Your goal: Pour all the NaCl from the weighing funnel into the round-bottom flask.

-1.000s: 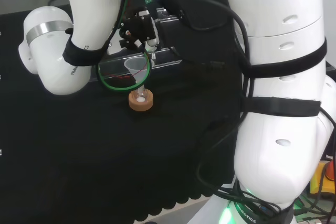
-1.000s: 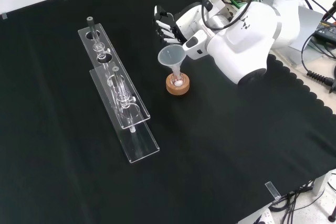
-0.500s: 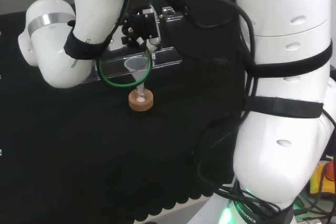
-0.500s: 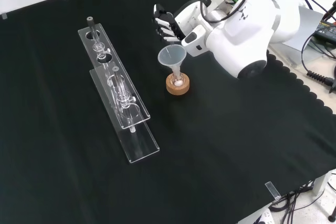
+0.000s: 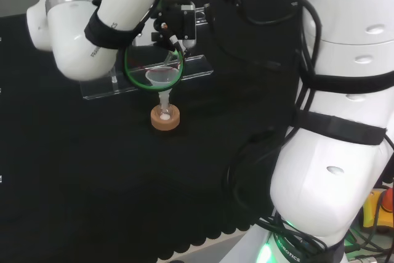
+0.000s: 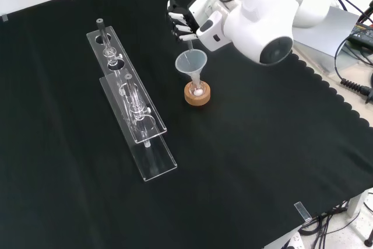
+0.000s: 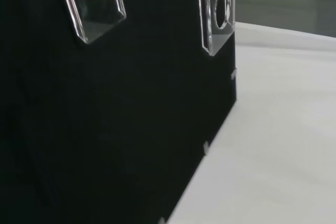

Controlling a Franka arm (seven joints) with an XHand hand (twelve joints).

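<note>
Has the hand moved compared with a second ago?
Yes. In the front view the hand has drawn away from the funnel, sitting higher in that view and farther from the cork ring, which has stayed put.

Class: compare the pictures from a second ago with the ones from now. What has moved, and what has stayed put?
In the front view the hand and the arm's big white link have risen and drawn back from the funnel, which it isn't touching. The funnel, the cork stand with the flask, and the clear rack stayed where they were.
</note>
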